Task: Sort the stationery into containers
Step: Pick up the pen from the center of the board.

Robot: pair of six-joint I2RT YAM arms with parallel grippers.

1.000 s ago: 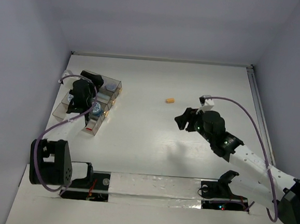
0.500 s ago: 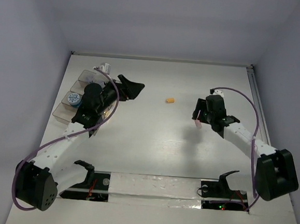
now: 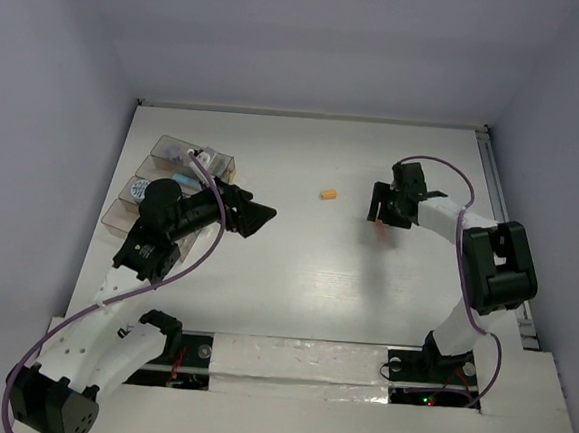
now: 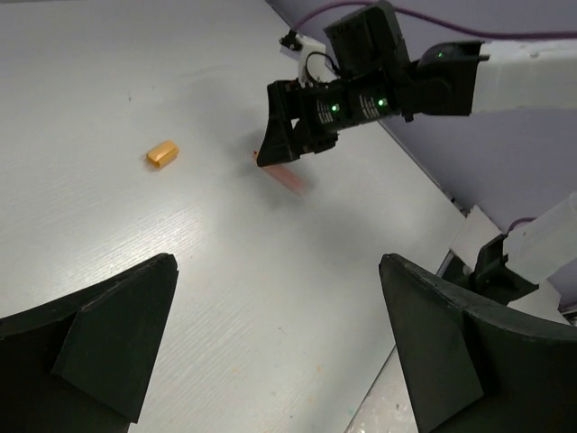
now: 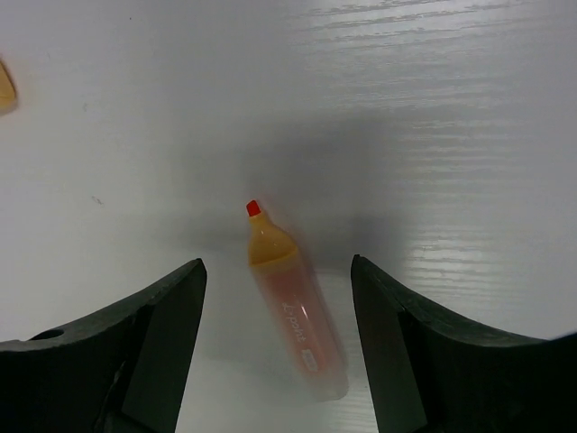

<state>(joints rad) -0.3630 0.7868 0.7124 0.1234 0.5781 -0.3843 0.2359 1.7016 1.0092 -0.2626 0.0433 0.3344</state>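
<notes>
An uncapped orange marker (image 5: pixel 295 307) with a red tip lies blurred between the open fingers of my right gripper (image 5: pixel 277 263), touching neither finger. From above, the marker (image 3: pixel 382 230) shows just below that gripper (image 3: pixel 384 214) at the right middle of the table. A small orange cap (image 3: pixel 327 193) lies apart to its left, and it also shows in the left wrist view (image 4: pixel 162 153). My left gripper (image 3: pixel 259 217) is open and empty over the table, right of the clear containers (image 3: pixel 119 215). These hold a blue-topped tub (image 3: pixel 143 188).
The left wrist view shows my right gripper (image 4: pixel 297 135) over the marker (image 4: pixel 284 175), with bare white table between us. Grey walls close in the table on three sides. A taped strip (image 3: pixel 288 362) runs along the near edge.
My left gripper swung away from the containers toward the table's middle. My right gripper moved toward the back. The orange marker still lies on the table.
</notes>
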